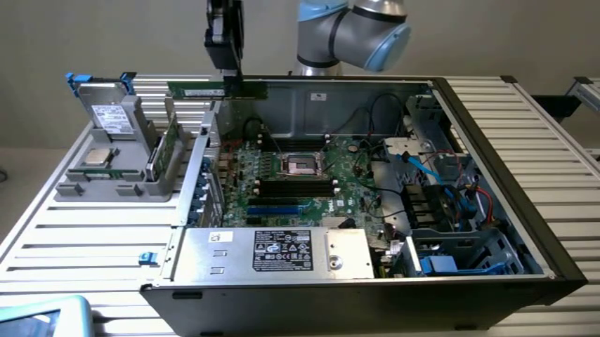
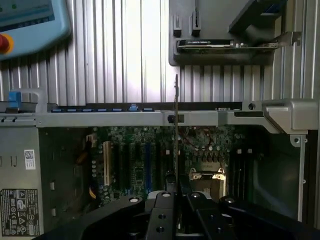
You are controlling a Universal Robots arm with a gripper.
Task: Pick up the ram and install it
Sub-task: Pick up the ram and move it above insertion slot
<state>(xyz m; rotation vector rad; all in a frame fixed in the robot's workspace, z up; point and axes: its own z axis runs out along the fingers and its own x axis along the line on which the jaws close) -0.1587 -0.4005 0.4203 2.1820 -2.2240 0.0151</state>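
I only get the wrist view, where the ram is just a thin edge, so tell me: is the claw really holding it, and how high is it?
Observer: Yes. In the exterior view the claw grips the ram, which hangs level in the air above the top rim of the case.
Operator: Where are the slots from there?
Observer: The black slots lie mid-board, next to the socket on its near side, well below the ram.
Operator: Anything in them?
Observer: They look empty.
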